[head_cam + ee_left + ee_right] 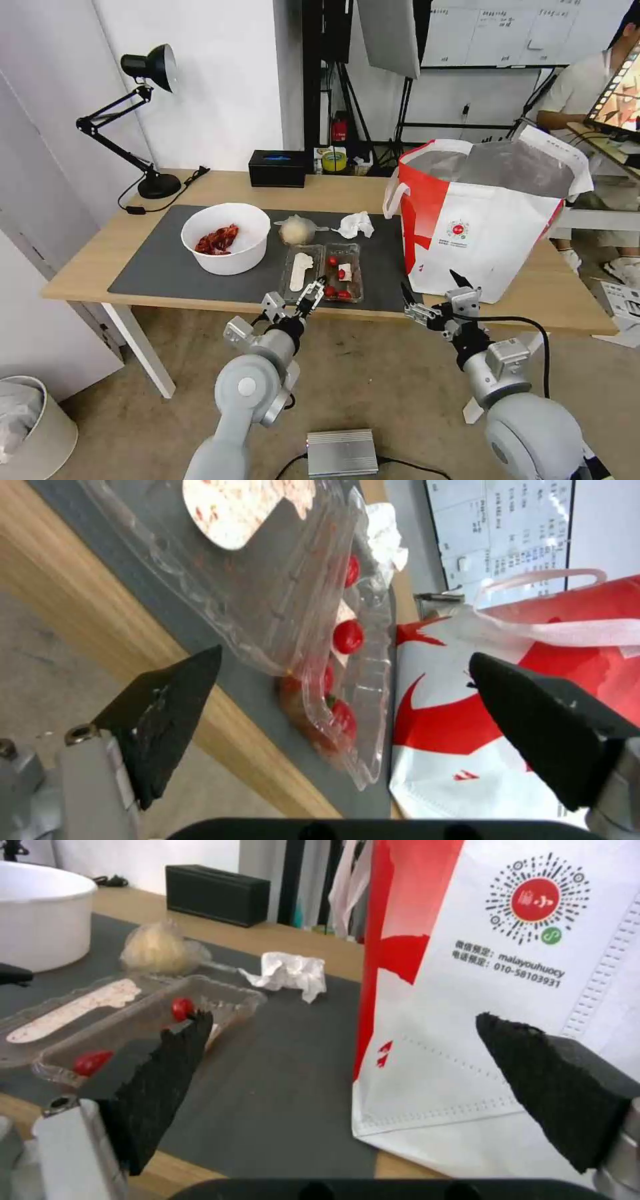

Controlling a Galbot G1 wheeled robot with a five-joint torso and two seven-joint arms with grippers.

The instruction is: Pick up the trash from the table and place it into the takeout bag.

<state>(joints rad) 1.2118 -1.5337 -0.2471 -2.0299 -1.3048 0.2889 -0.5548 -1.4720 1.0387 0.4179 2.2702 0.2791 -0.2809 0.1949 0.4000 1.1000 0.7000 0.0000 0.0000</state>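
Note:
On the table [93, 267], the trash lies on a dark mat [160, 263]: a white bowl [227, 239] with red scraps, a clear bag with a beige lump [297, 230], a crumpled tissue [355, 225] and a clear hinged tray [325, 272] with red bits. The takeout bag [480, 227] stands upright at the right, its mouth wide. My left gripper [312, 293] is open at the tray's near edge; in the left wrist view the tray [280, 580] lies just beyond the open left gripper [345, 654]. My right gripper [430, 285] hovers open before the bag's front left corner [520, 965].
A black desk lamp [143, 120] stands at the table's far left. A black box [277, 168] sits along the back edge, and a tape roll [334, 161] is behind the table. On the floor are a white bin [30, 427] and a silver box [341, 452].

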